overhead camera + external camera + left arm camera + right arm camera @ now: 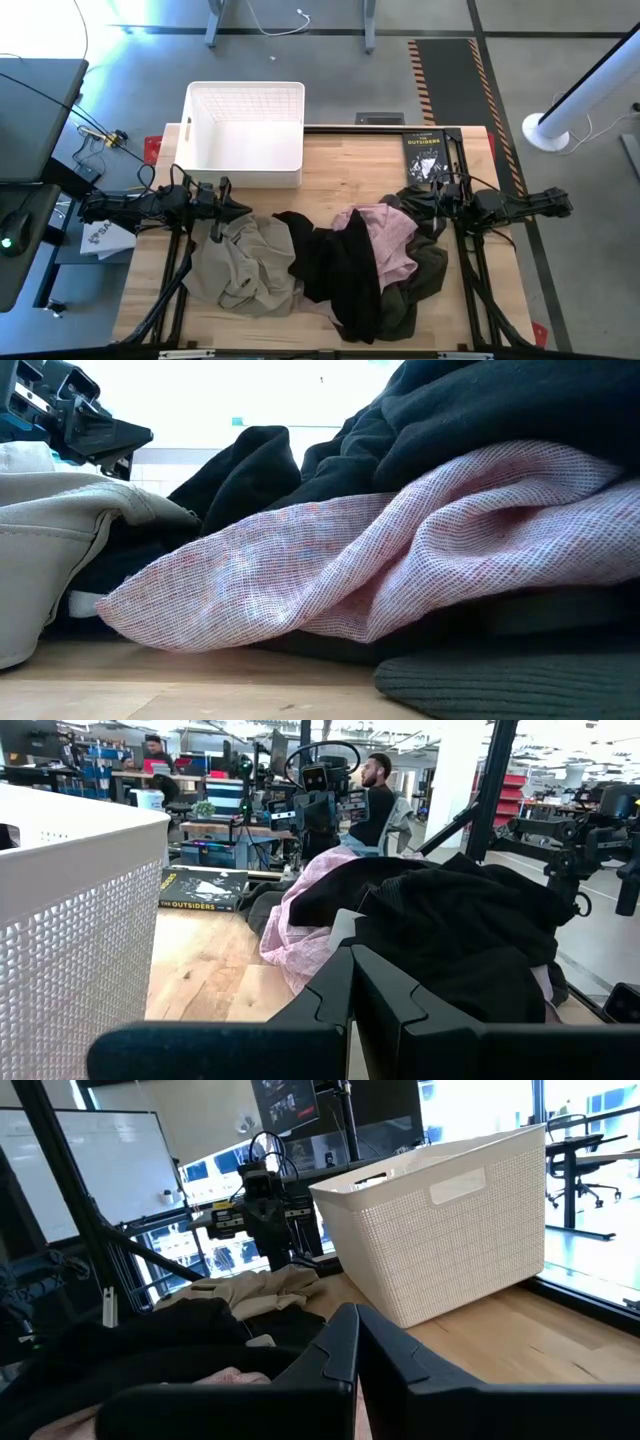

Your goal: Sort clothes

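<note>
The clothes [335,265] lie limp mid-tabletop; pinch a raised fold. Left gripper [243,209] and right gripper [398,200] are both closed, empty.

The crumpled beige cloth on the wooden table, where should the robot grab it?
Probably the raised fold at the top of the crumpled khaki-beige garment, coming straight down with the left gripper, now shut beside it. Its right edge lies against the black garment.

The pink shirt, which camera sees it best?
The low view: the pink garment fills it, weave visible. The high view shows it small, between black and olive clothes. The left wrist view shows one edge; the right wrist a sliver.
</note>
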Robot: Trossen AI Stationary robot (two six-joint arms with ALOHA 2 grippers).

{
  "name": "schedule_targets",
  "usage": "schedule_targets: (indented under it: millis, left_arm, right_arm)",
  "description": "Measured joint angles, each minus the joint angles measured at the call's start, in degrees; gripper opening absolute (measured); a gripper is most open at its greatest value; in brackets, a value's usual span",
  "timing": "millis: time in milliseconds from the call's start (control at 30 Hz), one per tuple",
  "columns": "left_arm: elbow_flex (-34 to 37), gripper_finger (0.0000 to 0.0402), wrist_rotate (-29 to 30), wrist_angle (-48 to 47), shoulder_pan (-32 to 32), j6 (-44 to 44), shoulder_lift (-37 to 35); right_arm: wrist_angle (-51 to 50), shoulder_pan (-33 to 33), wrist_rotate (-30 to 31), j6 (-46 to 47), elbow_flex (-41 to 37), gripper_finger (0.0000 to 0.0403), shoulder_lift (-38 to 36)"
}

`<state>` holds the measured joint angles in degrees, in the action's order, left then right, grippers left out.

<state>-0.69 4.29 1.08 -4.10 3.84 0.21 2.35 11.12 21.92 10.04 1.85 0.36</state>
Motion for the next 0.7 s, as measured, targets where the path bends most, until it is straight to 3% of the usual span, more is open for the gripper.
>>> schedule_targets:
  millis: [700]
  left_arm:
    - [0.0, 0.0005, -0.02, 1.33, 0.0, 0.71, 0.02]
  right_arm:
    - [0.0, 0.02, 0.0, 0.0, 0.0, 0.0, 0.0]
